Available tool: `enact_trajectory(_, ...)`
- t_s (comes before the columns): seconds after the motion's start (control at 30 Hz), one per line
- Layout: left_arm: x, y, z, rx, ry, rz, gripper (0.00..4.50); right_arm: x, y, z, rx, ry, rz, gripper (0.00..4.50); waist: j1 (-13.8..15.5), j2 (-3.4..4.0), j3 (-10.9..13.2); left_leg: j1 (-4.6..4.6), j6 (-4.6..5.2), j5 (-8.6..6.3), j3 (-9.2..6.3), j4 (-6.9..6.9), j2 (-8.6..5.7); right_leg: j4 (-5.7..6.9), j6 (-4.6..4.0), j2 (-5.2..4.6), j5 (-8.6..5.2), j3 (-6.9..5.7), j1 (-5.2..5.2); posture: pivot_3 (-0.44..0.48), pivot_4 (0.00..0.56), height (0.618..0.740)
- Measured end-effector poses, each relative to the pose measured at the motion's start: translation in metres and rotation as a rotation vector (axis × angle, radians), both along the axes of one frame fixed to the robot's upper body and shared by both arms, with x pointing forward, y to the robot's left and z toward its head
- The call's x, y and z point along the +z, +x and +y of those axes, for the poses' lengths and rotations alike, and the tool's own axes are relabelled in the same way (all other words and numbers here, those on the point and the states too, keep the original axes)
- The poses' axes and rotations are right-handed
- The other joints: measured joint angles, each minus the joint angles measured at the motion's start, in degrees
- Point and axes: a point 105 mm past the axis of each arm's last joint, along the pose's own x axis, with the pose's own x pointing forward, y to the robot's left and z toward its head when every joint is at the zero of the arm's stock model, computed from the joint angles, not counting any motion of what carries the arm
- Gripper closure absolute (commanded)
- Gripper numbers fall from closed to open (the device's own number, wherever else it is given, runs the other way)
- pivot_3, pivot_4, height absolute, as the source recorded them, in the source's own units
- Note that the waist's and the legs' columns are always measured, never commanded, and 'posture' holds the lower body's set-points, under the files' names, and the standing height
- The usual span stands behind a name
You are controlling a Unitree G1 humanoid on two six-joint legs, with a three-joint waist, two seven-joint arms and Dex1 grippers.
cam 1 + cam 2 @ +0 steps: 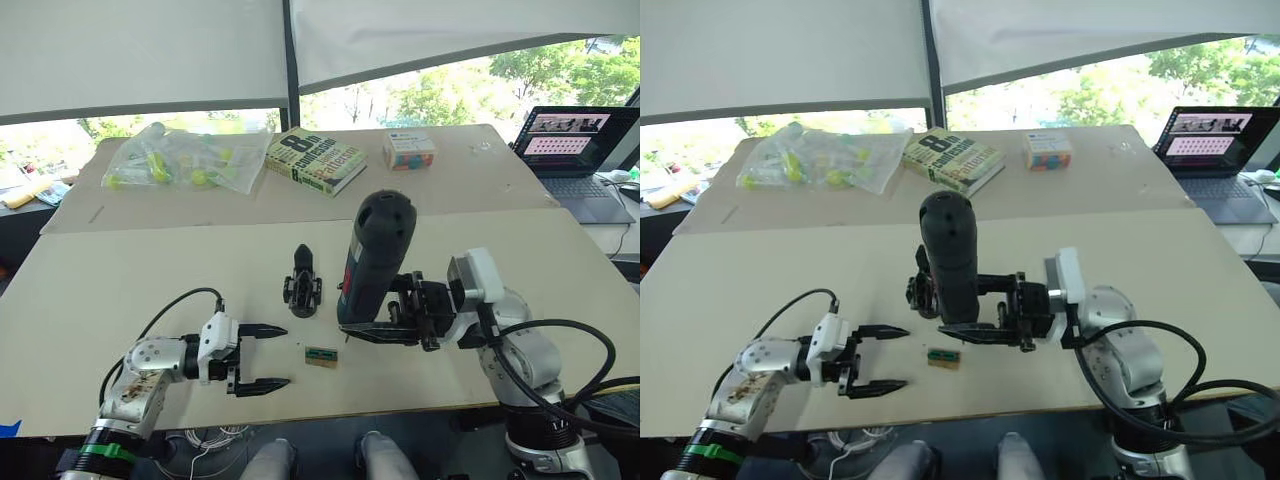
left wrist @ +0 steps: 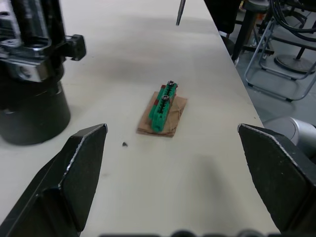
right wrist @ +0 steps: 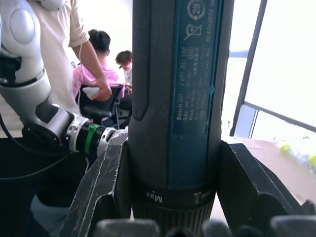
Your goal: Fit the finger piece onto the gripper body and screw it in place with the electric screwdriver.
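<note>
two grippers work over the pale table (image 1: pixel 120 280). at about 7 o'clock of the head view the left gripper (image 1: pixel 262 357) lies low over the tabletop, its two black fingers spread wide with nothing between them. just to its 3 o'clock sits a small green block on a brown scrap (image 1: pixel 321 356), apart from the fingertips. at 12 o'clock of that block stands the gripper body (image 1: pixel 303 283), upright on its round base, pointed finger up, untouched. i cannot make out a separate finger piece. next comes the electric screwdriver (image 1: pixel 377 253), held nearly upright, rounded end up and leaning slightly toward 1 o'clock; the right gripper (image 1: pixel 378 331) is clamped around its lower barrel from the 3 o'clock side. far off at 11 to 1 o'clock lie a plastic bag (image 1: pixel 180 157), a book (image 1: pixel 315 160) and a small box (image 1: pixel 409 150), with a laptop (image 1: pixel 578 150) at 2 o'clock.
</note>
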Motion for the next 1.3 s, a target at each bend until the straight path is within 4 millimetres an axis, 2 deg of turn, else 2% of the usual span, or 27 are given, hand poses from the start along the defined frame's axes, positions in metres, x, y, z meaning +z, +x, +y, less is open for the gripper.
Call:
enact_trajectory(0.17, -0.007, 0.005, -0.014, -0.006, -0.004, 0.009, 0.00, -0.007, 0.001, 0.004, 0.004, -0.012, 0.005, 2.55, -0.1, 0.00, 0.0, -0.01, 0.00, 0.00, 0.00, 0.00, 0.00, 0.02, 0.00, 0.01, 0.00, 0.00, -0.02, 0.000, 0.150, 0.740)
enact_trajectory(0.53, -0.012, 0.009, -0.028, -0.022, 0.015, -0.014, 0.00, -0.015, 0.001, 0.012, 0.018, -0.021, 0.022, 2.55, 0.0, 0.00, 0.0, -0.01, 0.00, 0.00, 0.00, 0.01, 0.00, 0.02, 0.00, 0.01, 0.00, 0.00, -0.02, 0.000, 0.150, 0.740)
enact_trajectory(0.77, -0.013, 0.009, -0.031, -0.023, 0.018, -0.042, 0.00, -0.022, 0.009, 0.009, -0.017, -0.030, 0.038, 2.55, 0.0, 0.00, 0.0, 0.00, 0.00, 0.00, 0.00, 0.02, -0.01, 0.02, 0.00, 0.00, 0.00, 0.00, 0.00, 0.000, 0.150, 0.740)
enact_trajectory(1.3, -0.014, 0.009, -0.032, -0.019, 0.013, -0.054, 0.00, -0.025, 0.008, 0.015, 0.002, -0.036, 0.023, 2.55, 0.0, 0.02, 0.0, 0.10, 0.00, 0.00, 0.00, 0.02, -0.01, 0.02, 0.00, 0.00, 0.00, 0.00, 0.09, 0.000, 0.150, 0.740)
